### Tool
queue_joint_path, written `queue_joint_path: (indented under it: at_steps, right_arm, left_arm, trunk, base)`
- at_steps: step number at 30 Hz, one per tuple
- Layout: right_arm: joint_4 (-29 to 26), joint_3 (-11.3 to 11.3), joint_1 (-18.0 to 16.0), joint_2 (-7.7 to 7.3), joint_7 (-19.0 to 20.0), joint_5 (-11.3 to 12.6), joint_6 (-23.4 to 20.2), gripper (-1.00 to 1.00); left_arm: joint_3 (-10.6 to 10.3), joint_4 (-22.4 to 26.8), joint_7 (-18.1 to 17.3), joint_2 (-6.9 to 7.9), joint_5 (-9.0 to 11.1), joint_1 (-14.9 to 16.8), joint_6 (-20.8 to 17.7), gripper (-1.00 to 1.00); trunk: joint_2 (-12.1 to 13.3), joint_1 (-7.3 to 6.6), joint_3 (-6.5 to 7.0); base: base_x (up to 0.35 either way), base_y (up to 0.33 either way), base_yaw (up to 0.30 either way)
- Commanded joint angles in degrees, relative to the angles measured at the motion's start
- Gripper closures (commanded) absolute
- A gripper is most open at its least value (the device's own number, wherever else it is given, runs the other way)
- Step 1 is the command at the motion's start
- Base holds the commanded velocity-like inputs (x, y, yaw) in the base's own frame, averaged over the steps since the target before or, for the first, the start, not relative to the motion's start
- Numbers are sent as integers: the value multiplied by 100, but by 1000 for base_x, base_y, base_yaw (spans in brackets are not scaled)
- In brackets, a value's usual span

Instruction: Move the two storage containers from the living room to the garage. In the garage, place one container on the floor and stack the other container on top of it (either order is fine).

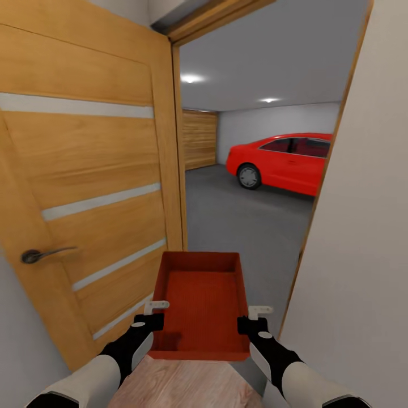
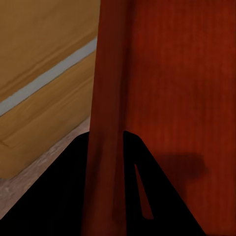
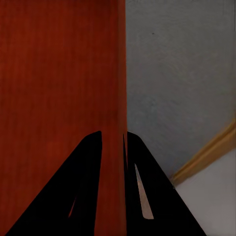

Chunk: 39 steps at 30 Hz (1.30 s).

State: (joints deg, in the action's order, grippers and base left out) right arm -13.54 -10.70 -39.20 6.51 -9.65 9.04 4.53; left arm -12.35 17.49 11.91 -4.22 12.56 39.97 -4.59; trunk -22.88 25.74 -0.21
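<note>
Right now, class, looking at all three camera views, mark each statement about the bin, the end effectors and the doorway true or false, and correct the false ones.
1. Both end effectors grip one storage container. True: left end effector and right end effector each clamp a side wall.
2. The container holds a box. False: it is empty.
3. The wooden door is shut. False: it stands open.
4. A red car is parked in the garage. True.
5. The container rests on the grey floor. False: it is carried.

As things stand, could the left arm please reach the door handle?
Probably not: the left gripper is clamped on the bin, sharing its weight with the right gripper. The handle sits unobstructed nearby.
</note>
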Motion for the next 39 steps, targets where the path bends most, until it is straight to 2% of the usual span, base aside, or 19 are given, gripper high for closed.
queue_joint_path:
  at_steps: [1, 19, 29, 39]
  right_arm:
    - [17, -11, 0, 6, 18, 98, 31, 100]
    - [18, -11, 0, 8, 16, 100, 31, 100]
    - [18, -7, 0, 6, 16, 103, 31, 100]
    - [28, -11, 0, 14, 16, 110, 31, 100]
  left_arm:
    - [119, 70, 39, -1, 9, 2, -33, 100]
    - [119, 70, 39, -1, 10, 2, -50, 100]
    - [119, 70, 39, -7, 10, 2, -50, 100]
    - [119, 70, 39, -8, 10, 2, -50, 100]
  trunk:
    - [-4, 5, -2]
    - [-4, 5, -2]
    - [-4, 5, -2]
    - [-4, 5, -2]
  base:
    - [307, 191, -219]
    - [298, 213, -281]
    - [291, 230, -71]
    - [290, 230, -266]
